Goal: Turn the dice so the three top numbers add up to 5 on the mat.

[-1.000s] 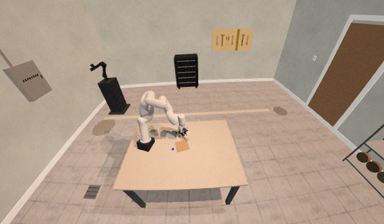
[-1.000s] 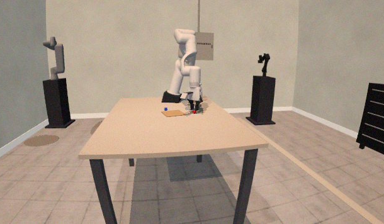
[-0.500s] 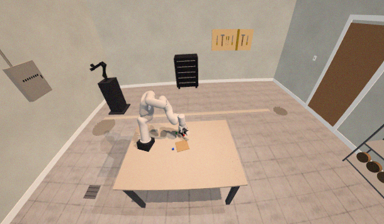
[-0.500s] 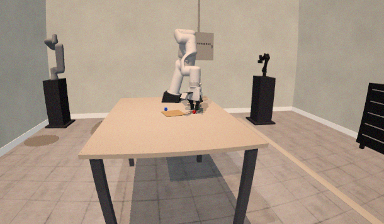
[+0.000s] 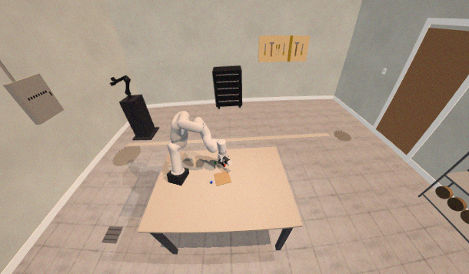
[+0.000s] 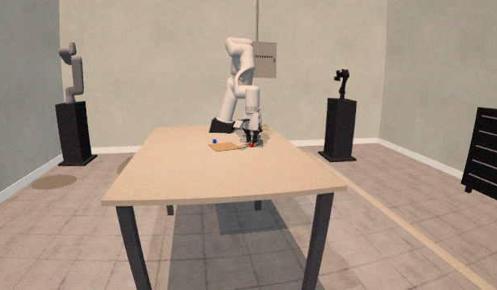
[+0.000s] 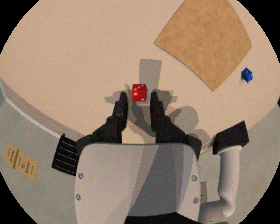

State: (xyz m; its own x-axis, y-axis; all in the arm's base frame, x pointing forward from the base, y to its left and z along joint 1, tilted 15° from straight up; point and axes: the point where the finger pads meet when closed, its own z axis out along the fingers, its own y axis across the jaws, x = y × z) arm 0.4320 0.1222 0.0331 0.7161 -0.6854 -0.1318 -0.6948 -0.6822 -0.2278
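A red die (image 5: 224, 165) (image 6: 252, 145) (image 7: 139, 92) with pale pips is between the fingertips of my gripper (image 5: 224, 162) (image 6: 252, 142) (image 7: 138, 99), which is open, with a gap on each side of the die in the wrist view. The orange-tan mat (image 5: 222, 178) (image 6: 224, 147) (image 7: 206, 40) lies flat on the table, apart from the red die. A blue die (image 5: 211, 182) (image 6: 214, 141) (image 7: 247, 75) is beside the mat, off it. A green die (image 5: 215, 162) (image 7: 152, 131) is off the mat too, mostly hidden by a finger in the wrist view. The top numbers cannot be read surely.
The table (image 5: 222, 208) (image 6: 227, 175) carries the arm's black base (image 5: 178, 176) (image 6: 222, 125) (image 7: 231, 137), on the blue die's side of the gripper. The arm's shadows fall around the red and green dice.
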